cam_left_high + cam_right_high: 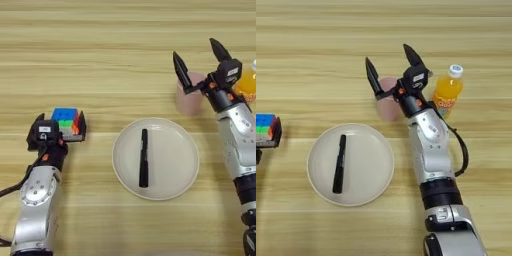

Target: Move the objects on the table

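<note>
Both views look down from the robot's head onto the wooden tabletop [100, 45], close enough that it fills each picture. Both show the round plate [175, 172] with the pen [339, 163]. The left eye sees more on the left; the right eye sees more on the right.

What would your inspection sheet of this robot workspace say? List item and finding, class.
Surface: wooden table, horizontal grain.
Job's things: puzzle cube between the left jaws; pink cup upright by the right jaws; juice bottle upright, right of the cup.
Clutter: beige plate at centre, black pen lying on it.
Grippers: left gripper open around cube; right gripper open over cup.
Cables: black cable along the right arm.
Surroundings: nothing seen.
</note>
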